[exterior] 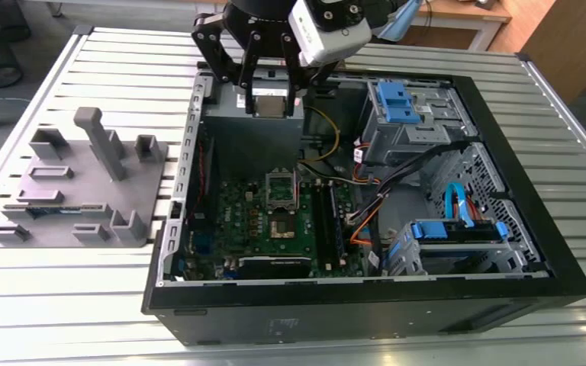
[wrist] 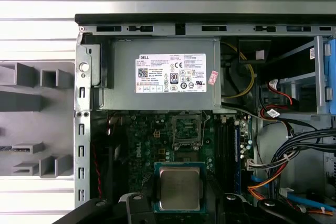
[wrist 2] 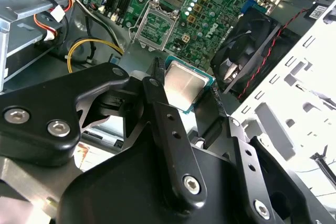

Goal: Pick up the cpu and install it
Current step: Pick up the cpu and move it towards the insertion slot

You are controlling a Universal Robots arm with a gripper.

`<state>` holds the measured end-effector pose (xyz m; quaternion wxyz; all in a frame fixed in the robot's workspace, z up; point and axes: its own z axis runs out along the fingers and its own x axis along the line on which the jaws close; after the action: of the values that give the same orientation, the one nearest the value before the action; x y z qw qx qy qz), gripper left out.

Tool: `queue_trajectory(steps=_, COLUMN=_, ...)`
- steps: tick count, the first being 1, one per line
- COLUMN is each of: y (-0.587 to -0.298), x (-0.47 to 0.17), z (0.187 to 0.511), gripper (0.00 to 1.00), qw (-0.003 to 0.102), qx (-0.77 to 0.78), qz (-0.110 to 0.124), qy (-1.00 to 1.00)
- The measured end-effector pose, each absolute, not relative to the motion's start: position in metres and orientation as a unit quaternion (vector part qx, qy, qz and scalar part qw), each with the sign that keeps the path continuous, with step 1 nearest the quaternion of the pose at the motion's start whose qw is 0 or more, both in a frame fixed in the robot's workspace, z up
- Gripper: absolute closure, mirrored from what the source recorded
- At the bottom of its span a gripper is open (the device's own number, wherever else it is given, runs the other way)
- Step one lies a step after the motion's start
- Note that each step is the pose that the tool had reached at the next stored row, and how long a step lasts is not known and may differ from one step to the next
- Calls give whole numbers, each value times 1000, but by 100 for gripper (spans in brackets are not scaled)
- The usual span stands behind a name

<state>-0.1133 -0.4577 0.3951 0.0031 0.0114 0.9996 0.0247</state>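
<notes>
**Chip gripped above open computer case**

At the exterior view's left, a grey fixture point(exterior: 79, 191) sits near that edge of the slatted table point(exterior: 28, 320); what lies in its slots is hard to make out. Beside it stands the open computer case point(exterior: 375, 313). The gripper point(exterior: 272, 95), its arm cut off by the picture's upper edge, is clamped on the cpu point(exterior: 272, 104). It holds the chip over the power supply point(exterior: 252, 137) at the case's far corner, clear of the motherboard point(exterior: 272, 229). In both wrist views black fingers point(wrist 2: 163, 119) cover two of the chip's edges, and its underside is hidden. The socket point(wrist: 187, 129) lies apart from it. Rightward, cables partly hide blue drive bays point(exterior: 395, 103).
</notes>
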Motion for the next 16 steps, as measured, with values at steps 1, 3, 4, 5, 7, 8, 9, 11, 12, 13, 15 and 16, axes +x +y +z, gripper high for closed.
queue_trajectory(steps=1, y=-458, x=-113, z=395, gripper=53, qw=3, qx=11, qz=25, qy=1000)
queue_trajectory(steps=3, y=-458, x=-113, z=394, gripper=53, qw=3, qx=11, qz=25, qy=1000)
queue_trajectory(steps=4, y=-458, x=-113, z=393, gripper=53, qw=3, qx=11, qz=25, qy=1000)
queue_trajectory(steps=5, y=-458, x=-113, z=392, gripper=53, qw=3, qx=11, qz=25, qy=1000)
queue_trajectory(steps=7, y=-458, x=-113, z=388, gripper=53, qw=3, qx=11, qz=25, qy=1000)
queue_trajectory(steps=8, y=-458, x=-113, z=387, gripper=53, qw=3, qx=11, qz=25, qy=1000)
queue_trajectory(steps=9, y=-458, x=-113, z=385, gripper=53, qw=3, qx=11, qz=25, qy=1000)
queue_trajectory(steps=11, y=-458, x=-113, z=381, gripper=53, qw=3, qx=11, qz=25, qy=1000)
queue_trajectory(steps=12, y=-458, x=-113, z=379, gripper=53, qw=3, qx=11, qz=25, qy=1000)
queue_trajectory(steps=13, y=-458, x=-113, z=377, gripper=53, qw=3, qx=11, qz=25, qy=1000)
queue_trajectory(steps=15, y=-458, x=-113, z=374, gripper=53, qw=3, qx=11, qz=25, qy=1000)
queue_trajectory(steps=16, y=-458, x=-113, z=372, gripper=53, qw=3, qx=11, qz=25, qy=1000)
